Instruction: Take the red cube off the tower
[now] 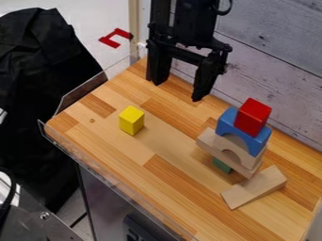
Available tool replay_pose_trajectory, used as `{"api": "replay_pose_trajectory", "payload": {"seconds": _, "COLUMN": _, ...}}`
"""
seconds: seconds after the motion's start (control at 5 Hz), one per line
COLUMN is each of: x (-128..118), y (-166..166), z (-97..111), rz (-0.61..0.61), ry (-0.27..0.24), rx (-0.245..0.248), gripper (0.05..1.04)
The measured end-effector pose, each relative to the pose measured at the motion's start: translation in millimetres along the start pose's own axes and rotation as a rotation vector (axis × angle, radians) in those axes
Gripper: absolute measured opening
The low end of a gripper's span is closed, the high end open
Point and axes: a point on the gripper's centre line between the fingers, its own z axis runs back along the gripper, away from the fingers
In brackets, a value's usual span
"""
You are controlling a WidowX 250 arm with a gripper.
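Wide apart, at the black two-finger gripper (177, 91). Near the jaws, lower left in view, on the brown wooden tabletop (166, 141): yellow block (131, 121). Lower right of the jaws: red cube (253, 117), atop the blue arched block (227, 121) of the tower. Farther out that way, beside the tower's base: plain wooden wedge (256, 187).

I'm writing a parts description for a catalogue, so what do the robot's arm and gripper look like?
The arm is black, with a short dark cable curving out at one side. The gripper is black too: a straight crossbar and two chunky jaws that narrow at the tips. I see no markings.
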Motion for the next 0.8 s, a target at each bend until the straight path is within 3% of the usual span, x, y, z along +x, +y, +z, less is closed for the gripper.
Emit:
{"api": "replay_pose_trajectory", "payload": {"seconds": 0.2, "x": -1.3, "y": 0.0, "z": -9.0, "rz": 0.004, "ry": 0.037, "rx": -0.004, "gripper": 0.999}}
{"api": "replay_pose_trajectory", "payload": {"seconds": 0.6, "x": 1.5, "y": -24.7, "z": 9.4, "rz": -0.073, "ry": 0.005, "rx": -0.043, "gripper": 0.999}}
{"api": "replay_pose_trajectory", "payload": {"seconds": 0.8, "x": -0.1, "y": -42.5, "z": 18.1, "rz": -0.152, "ry": -0.007, "rx": -0.020, "gripper": 0.999}}
